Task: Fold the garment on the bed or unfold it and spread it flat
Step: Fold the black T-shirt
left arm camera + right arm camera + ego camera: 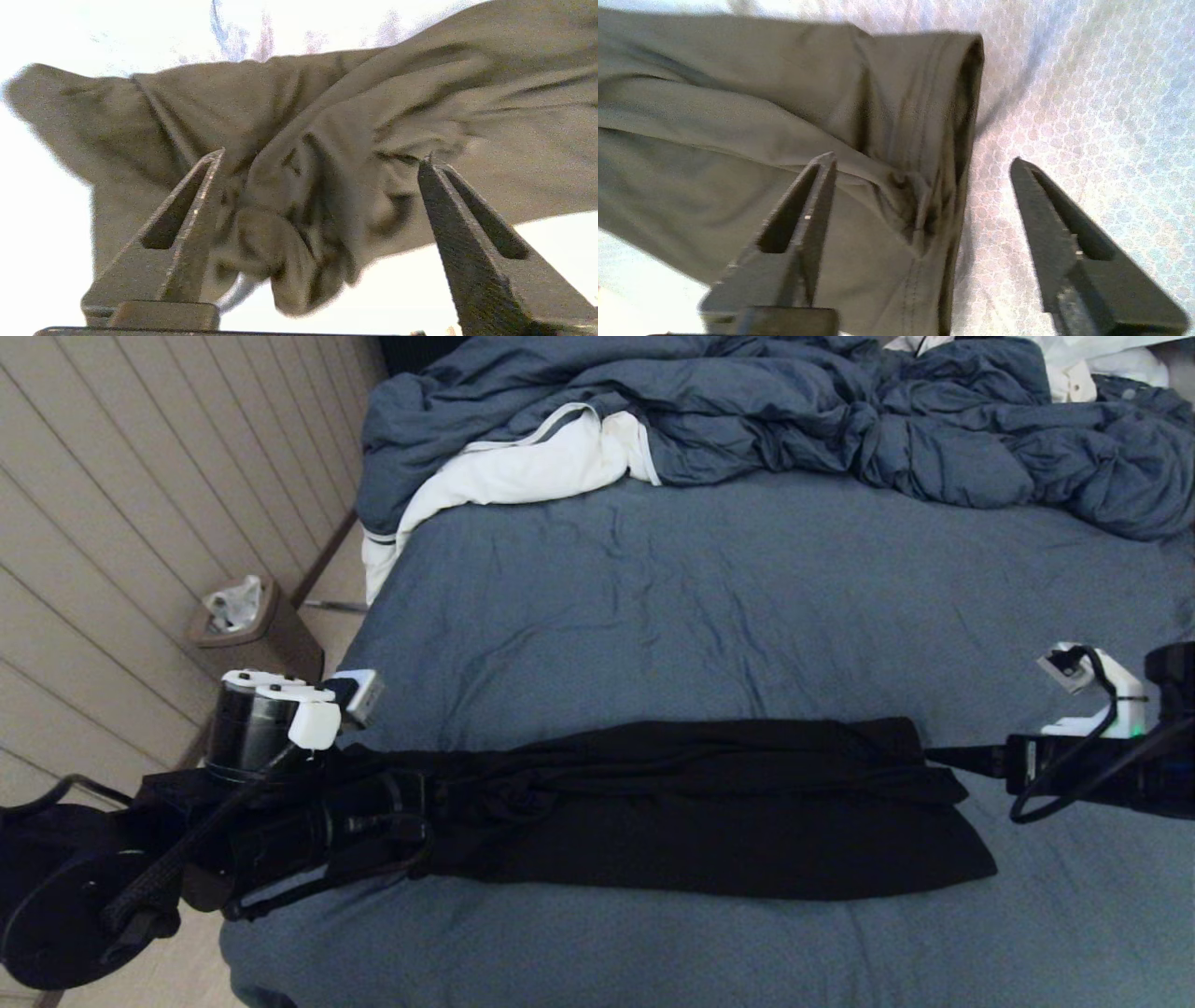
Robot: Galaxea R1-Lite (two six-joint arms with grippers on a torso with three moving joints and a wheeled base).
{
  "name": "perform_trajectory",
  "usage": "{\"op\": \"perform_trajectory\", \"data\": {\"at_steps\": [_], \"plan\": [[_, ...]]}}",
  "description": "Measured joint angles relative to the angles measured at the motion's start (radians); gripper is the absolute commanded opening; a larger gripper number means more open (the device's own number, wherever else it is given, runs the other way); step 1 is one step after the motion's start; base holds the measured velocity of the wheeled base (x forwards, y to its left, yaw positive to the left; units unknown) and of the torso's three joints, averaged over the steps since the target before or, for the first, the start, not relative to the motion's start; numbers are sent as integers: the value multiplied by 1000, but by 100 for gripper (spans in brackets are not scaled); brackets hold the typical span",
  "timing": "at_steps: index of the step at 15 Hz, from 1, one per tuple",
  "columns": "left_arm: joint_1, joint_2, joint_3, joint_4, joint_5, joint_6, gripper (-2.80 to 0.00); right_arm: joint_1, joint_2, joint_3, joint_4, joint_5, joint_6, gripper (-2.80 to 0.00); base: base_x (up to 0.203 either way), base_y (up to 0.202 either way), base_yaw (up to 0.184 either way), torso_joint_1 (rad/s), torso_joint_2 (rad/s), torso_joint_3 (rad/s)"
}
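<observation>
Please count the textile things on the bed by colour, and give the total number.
Black: 1, the folded T-shirt
White: 2, the white cloth with a grey-striped edge and another white cloth at the far right corner
Blue-grey: 2, the rumpled duvet and the sheet on the bed
Total: 5

The head view looks forward and down over the bed (pixel 709 607) — wide, taking in both arms. Each wrist view sits close behind its own spread fingers: the left (pixel 196 219) faces the garment's (pixel 691 807) bunched end, the right (pixel 808 214) its hemmed end — the same cloth the head view shows whole.
</observation>
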Motion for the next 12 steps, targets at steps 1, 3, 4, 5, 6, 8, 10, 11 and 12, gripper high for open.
{"op": "perform_trajectory", "data": {"at_steps": [1,3,4,5,6,8,10,11,12], "plan": [[7,-30,-2,25,1,0,0,-8,-11,-5,0,12,16,0,0,0,0,0,0,0],[39,-73,-40,81,2,0,0,-15,-32,-32,1,18,75,0,0,0,0,0,0,0],[53,-84,-67,106,2,0,-280,-15,-40,-53,3,18,109,-280,0,0,0,0,0,0],[67,-89,-103,129,2,-1,-280,-12,-46,-76,6,14,138,-280,0,0,0,0,0,0],[76,-87,-143,164,2,-3,-280,-7,-47,-99,13,11,159,-280,0,0,0,0,0,0],[83,-65,-248,264,0,-13,-280,38,-44,-160,66,7,186,0,0,0,0,0,0,0],[69,-17,-353,364,-1,-19,-280,95,-29,-242,160,6,198,0,0,0,0,0,0,0],[55,20,-399,397,4,-21,-280,122,-12,-284,202,2,201,0,0,0,0,0,0,0],[40,59,-440,419,15,-22,-280,149,7,-322,240,-9,201,0,0,0,0,0,0,0]]}}
